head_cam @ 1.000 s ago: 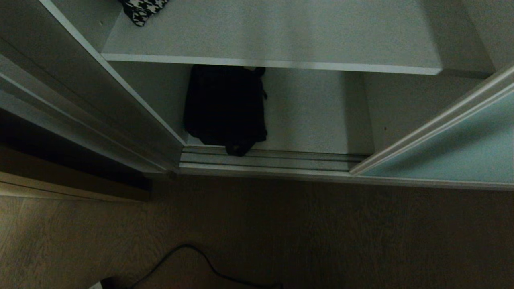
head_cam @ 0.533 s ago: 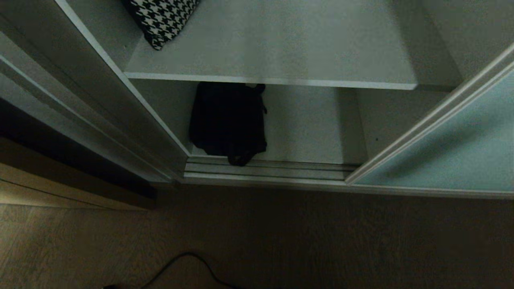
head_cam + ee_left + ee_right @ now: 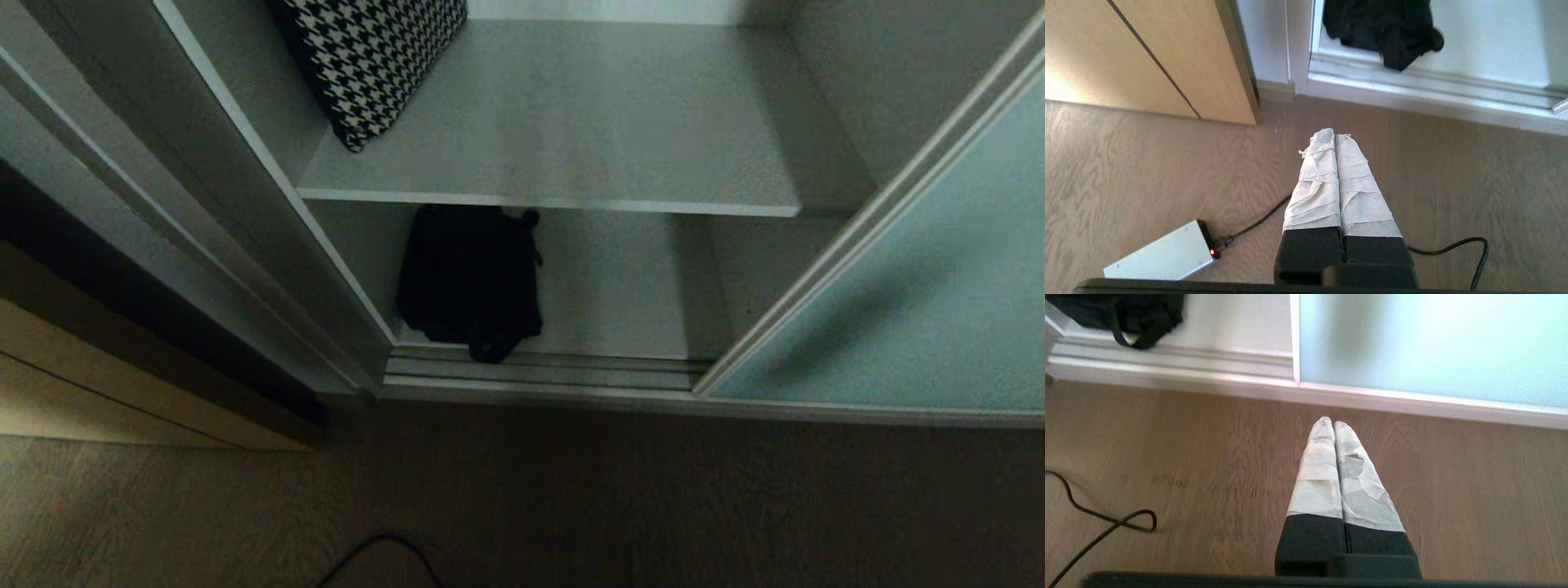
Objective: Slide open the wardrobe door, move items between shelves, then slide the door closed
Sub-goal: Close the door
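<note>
The sliding wardrobe door (image 3: 922,310) of frosted blue-green glass stands pushed to the right, leaving the compartment open; its lower edge also shows in the right wrist view as the door (image 3: 1412,339). A black-and-white houndstooth bag (image 3: 375,57) lies at the left of the upper shelf (image 3: 571,122). A floppy black bag (image 3: 469,282) rests on the bottom board (image 3: 612,286), its strap hanging over the floor track. The same black bag (image 3: 1380,28) shows in the left wrist view. My left gripper (image 3: 1335,136) and right gripper (image 3: 1329,422) hang shut and empty over the wooden floor, outside the head view.
A ribbed silver floor track (image 3: 539,371) runs along the wardrobe's front. A beige wooden panel (image 3: 1147,57) stands to the left. A grey power box (image 3: 1159,257) and black cable (image 3: 1457,245) lie on the floor near me; another cable loop (image 3: 1106,522) lies there too.
The head view has tilted upward: the whole wardrobe has slid down in the picture, bringing more of the upper shelf and the houndstooth bag into view. Nothing in the wardrobe has moved.
</note>
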Motion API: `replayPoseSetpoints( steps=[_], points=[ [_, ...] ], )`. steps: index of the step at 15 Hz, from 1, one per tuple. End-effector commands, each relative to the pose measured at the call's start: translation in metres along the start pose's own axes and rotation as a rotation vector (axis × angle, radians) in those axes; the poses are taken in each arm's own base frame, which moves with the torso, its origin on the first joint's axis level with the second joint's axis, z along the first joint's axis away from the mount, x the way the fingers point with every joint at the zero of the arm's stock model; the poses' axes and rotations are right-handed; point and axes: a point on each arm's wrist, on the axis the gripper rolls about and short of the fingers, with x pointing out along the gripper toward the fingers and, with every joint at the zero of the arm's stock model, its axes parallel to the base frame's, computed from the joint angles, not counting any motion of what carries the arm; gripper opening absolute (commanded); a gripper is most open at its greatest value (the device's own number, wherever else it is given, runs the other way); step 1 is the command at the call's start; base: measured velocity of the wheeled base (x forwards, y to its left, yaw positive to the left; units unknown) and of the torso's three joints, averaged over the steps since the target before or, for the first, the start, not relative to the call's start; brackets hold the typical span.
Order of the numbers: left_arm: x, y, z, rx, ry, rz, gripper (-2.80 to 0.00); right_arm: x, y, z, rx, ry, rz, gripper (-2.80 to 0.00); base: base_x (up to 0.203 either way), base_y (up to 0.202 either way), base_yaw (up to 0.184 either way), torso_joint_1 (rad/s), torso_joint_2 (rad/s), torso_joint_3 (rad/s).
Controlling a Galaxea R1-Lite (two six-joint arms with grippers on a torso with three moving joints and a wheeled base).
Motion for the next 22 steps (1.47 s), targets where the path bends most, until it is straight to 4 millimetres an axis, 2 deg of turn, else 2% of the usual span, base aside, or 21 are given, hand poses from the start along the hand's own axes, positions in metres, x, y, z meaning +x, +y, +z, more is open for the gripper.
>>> replayPoseSetpoints(
  steps=[1,6,22],
  points=[
    [0.0003,0.0000,-0.0002,-0.002,0.003,0.001,-2.80,0.0000,0.0000,0.0000,0.000,-0.001,0.000,-2.80,0.000,0.000,0.000,0.006,0.01,0.203],
    [0.0003,0.0000,-0.0002,0.000,0.003,0.001,-2.80,0.0000,0.0000,0.0000,0.000,0.001,0.000,-2.80,0.000,0.000,0.000,0.003,0.00,0.203],
    [0.0003,0.0003,-0.0002,-0.025,0.002,0.014,-2.80,0.0001,0.0000,0.0000,0.000,0.001,0.000,-2.80,0.000,0.000,0.000,0.001,0.00,0.015]
  ],
)
